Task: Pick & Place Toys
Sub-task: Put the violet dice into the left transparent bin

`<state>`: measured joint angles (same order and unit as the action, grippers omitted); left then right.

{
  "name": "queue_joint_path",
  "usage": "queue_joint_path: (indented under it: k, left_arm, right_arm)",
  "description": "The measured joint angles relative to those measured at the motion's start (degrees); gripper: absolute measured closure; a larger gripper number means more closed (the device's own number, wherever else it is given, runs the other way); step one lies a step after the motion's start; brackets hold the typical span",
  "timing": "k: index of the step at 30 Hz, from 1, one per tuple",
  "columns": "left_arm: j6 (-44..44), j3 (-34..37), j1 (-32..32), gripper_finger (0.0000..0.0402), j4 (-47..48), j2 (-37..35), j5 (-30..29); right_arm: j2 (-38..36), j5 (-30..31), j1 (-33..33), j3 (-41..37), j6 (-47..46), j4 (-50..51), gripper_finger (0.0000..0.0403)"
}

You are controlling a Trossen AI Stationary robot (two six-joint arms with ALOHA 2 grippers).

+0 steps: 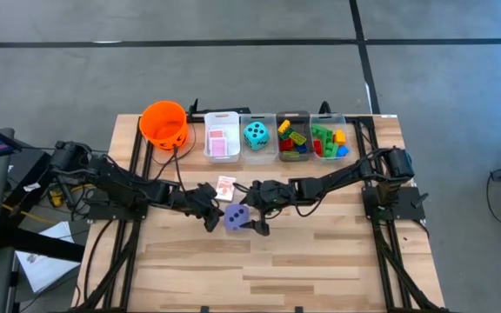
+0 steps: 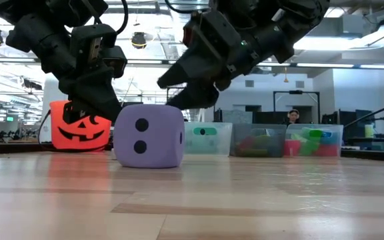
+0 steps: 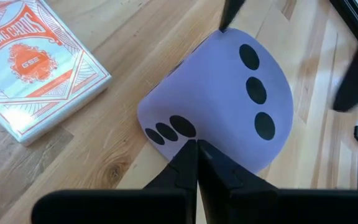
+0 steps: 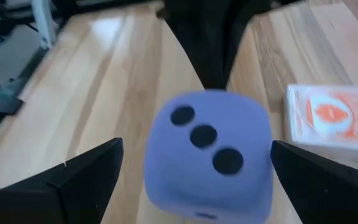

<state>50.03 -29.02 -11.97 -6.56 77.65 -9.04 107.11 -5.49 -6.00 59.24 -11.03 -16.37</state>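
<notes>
A wooden table [image 1: 320,261] seen from above, with two dark robot arms reaching toward its middle. Between them sits a purple die [image 1: 237,217], resting flat on the wood with black dots on its faces. The right gripper [image 1: 257,219] has its fingers spread wide on either side of the die, not grasping it. The left gripper [image 1: 210,215] is clenched shut, empty, its tip just beside the die. Near the die lies a boxed deck of playing cards [image 1: 225,187] (orange and white pattern). Along the far edge stand an orange bucket [image 1: 163,123] and four bins: one with pink cards [image 1: 219,141], one with a teal die [image 1: 256,134], two with coloured bricks [image 1: 293,141]
</notes>
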Motion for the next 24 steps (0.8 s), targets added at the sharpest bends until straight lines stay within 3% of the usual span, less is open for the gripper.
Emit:
queue_joint_path:
  k: [9,24]
  left_arm:
    - [0.0,0.0,0.0,0.0401,0.1,0.0,-1.2]
    - [0.0,0.0,0.0,0.0401,0.1,0.0,-2.0]
  right_arm:
    - [0.0,5.7,-1.0,0.0,-1.0,5.3,0.0003]
    - [0.0,7.3,-2.3,0.0,-1.0,5.7,0.0003]
